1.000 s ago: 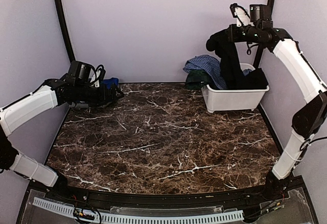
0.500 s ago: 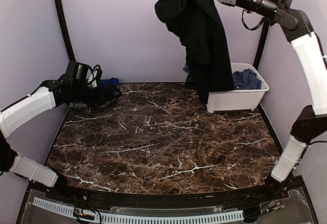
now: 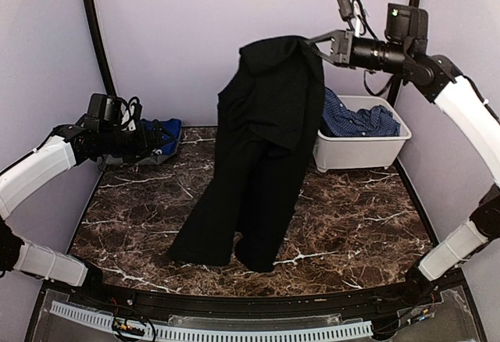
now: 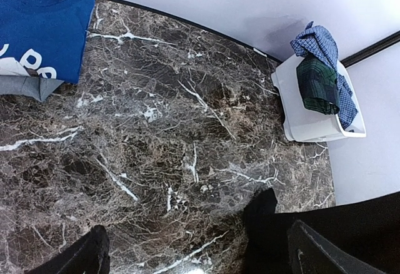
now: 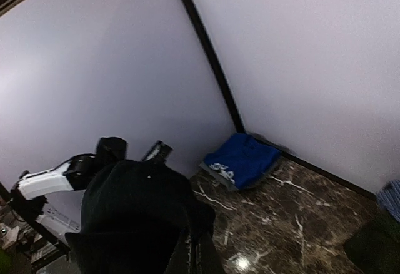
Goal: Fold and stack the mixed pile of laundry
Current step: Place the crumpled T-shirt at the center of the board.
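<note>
Hanging black garment (image 3: 266, 147) beside bin (image 3: 361, 153); tee (image 3: 166, 130) far-left.

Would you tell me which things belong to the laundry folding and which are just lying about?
Job: black garment hanging from the right gripper; blue checked shirt; dark plaid garment; blue printed tee.
Lying about: white plastic bin; marble table.

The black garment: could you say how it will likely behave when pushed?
Probably very floppy: the black garment drapes in long folds from the right end effector. Its lower ends seem to rest on the table, so pushing would likely bunch it.
</note>
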`<move>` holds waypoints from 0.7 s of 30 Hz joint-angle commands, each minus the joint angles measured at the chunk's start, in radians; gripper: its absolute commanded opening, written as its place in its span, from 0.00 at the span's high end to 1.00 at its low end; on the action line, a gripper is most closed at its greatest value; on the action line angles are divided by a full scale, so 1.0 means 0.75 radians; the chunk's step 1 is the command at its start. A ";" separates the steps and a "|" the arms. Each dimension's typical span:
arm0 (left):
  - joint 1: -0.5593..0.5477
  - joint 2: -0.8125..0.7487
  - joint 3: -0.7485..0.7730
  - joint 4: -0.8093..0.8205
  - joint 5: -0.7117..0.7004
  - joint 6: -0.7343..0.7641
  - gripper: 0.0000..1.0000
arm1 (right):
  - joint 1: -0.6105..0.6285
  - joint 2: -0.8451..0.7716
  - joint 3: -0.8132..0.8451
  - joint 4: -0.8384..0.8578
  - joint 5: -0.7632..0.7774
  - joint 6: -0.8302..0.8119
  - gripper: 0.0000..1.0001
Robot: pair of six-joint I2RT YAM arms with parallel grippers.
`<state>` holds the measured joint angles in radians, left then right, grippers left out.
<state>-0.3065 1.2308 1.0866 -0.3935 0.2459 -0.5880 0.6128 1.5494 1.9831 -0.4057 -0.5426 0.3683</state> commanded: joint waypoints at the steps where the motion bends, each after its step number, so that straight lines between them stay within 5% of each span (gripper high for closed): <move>1: 0.014 -0.030 -0.049 0.016 0.039 0.030 0.01 | -0.235 -0.407 -0.565 0.060 0.230 0.012 1.00; 2: 0.014 -0.027 -0.053 0.023 0.050 0.038 0.01 | -0.241 -0.481 -0.703 -0.006 0.319 -0.023 0.89; 6: 0.002 0.023 -0.086 0.082 0.211 0.107 0.01 | -0.249 -0.762 -1.134 -0.253 0.594 -0.037 0.11; 7: -0.023 0.033 -0.097 0.098 0.244 0.141 0.01 | -0.251 -0.832 -1.211 -0.275 0.615 -0.032 0.03; 12: -0.209 0.158 -0.102 0.098 0.246 0.246 0.01 | -0.253 -1.017 -1.358 -0.305 0.594 -0.035 0.03; 21: -0.485 0.559 -0.017 0.103 0.133 0.236 0.19 | -0.232 -0.729 -1.434 -0.099 0.267 -0.060 0.13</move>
<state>-0.6262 1.5547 1.0378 -0.3069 0.3786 -0.4217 0.4271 0.9199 0.9218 -0.5785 -0.2489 0.3374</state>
